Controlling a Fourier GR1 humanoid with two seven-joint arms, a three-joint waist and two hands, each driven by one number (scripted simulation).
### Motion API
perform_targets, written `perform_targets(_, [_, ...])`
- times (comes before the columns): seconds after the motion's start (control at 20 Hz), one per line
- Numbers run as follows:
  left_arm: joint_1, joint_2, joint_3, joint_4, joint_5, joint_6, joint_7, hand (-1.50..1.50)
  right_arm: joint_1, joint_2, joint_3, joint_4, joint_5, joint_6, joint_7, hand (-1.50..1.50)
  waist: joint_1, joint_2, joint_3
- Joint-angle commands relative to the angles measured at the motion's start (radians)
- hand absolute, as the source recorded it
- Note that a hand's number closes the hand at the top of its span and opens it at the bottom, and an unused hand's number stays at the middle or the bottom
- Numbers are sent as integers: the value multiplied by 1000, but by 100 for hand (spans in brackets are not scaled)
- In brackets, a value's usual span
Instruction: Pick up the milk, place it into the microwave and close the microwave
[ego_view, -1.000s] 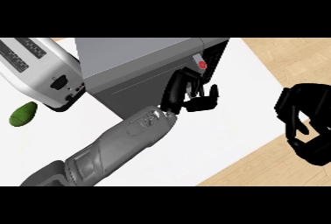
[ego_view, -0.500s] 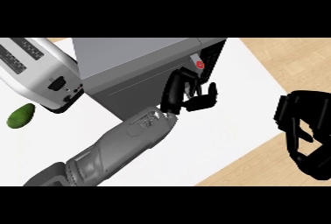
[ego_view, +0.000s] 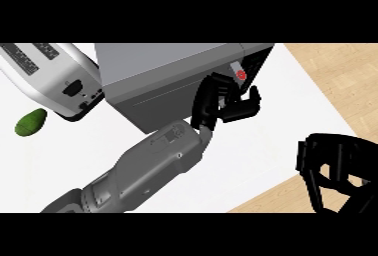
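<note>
The grey microwave (ego_view: 162, 75) stands at the top centre, with a dark control panel at its right end. Only a small pale piece of the door handle with a red mark shows, right at that panel. My left hand (ego_view: 221, 102) reaches in from the lower left and is at the door handle, hiding most of it. Low at the right edge, my right hand (ego_view: 336, 172) rests with relaxed fingers and holds nothing.
A silver toaster (ego_view: 55, 77) stands against the microwave's left side. A green fruit (ego_view: 31, 122) lies on the white counter (ego_view: 266, 145) below the toaster. The counter's edge runs diagonally at the right, with wooden floor (ego_view: 339, 75) beyond it.
My left hand and the microwave have shifted a little to the right in the view. The right hand has sunk lower in the view.
</note>
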Motion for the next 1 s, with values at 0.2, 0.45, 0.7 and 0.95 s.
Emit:
perform_targets(0.2, [60, 1, 133, 87, 151, -120, -33, 150, 85, 33, 46, -79, -8, -25, 1, 150, 62, 1, -6])
perform_targets(0.45, [88, 23, 106, 122, 195, -231, -49, 150, 138, 57, 71, -148, 15, -72, 8, 150, 82, -5, -7])
perform_targets(0.7, [101, 53, 97, 149, 229, -321, -76, 150, 195, 85, 98, -207, 32, -116, 9, 150, 104, -9, -6])
perform_targets(0.95, [110, 50, 81, 177, 256, -392, -95, 150, 230, 97, 127, -279, 72, -153, 25, 150, 113, -12, -7])
